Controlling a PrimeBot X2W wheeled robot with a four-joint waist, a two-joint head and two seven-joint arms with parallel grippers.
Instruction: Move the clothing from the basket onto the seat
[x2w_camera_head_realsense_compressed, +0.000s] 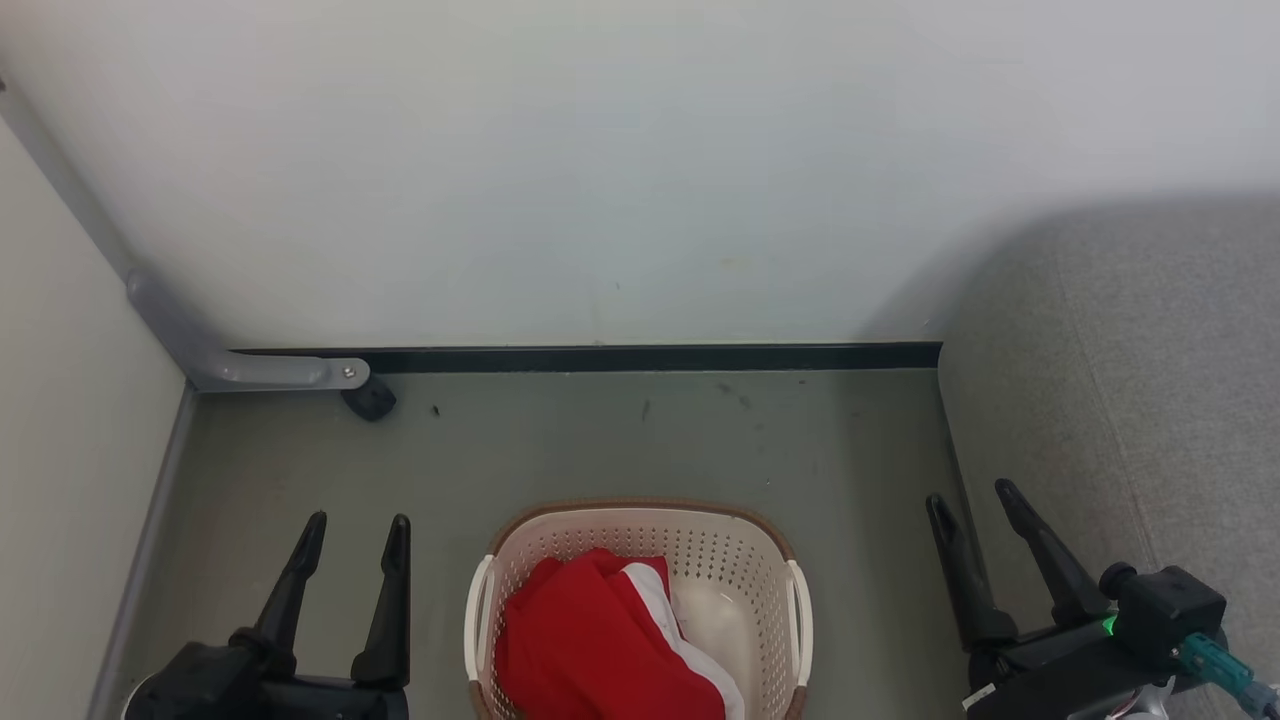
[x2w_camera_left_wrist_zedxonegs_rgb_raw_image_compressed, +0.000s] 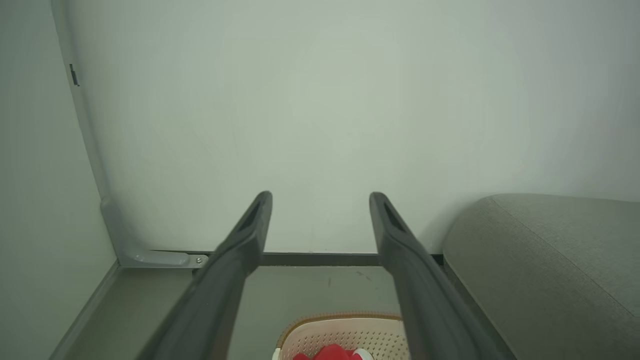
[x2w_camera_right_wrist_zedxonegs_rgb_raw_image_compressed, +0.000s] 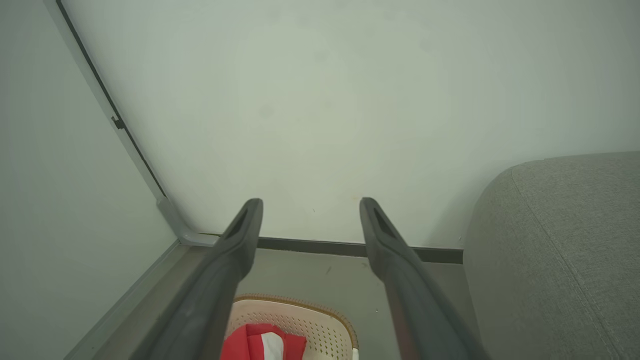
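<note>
Head view: cream perforated basket (x2w_camera_head_realsense_compressed: 742, 556), brown rim, on the floor (x2w_camera_head_realsense_compressed: 600, 440). Red clothing (x2w_camera_head_realsense_compressed: 585, 640) with white trim lies crumpled in its left half. Left tool (x2w_camera_head_realsense_compressed: 358, 520) and right tool (x2w_camera_head_realsense_compressed: 969, 494) spread wide, empty. Grey seat (x2w_camera_head_realsense_compressed: 1130, 380) at right.
Wrist views: basket below the parted fingers.

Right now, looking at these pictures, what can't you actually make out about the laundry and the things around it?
The clothing: the head view's bottom edge cuts it off, and folds hide how many pieces there are.
The basket: its near end is cut off by that same edge.
The seat: it runs past the head view's right edge.
The small dark object by the wall: too small to identify.
</note>
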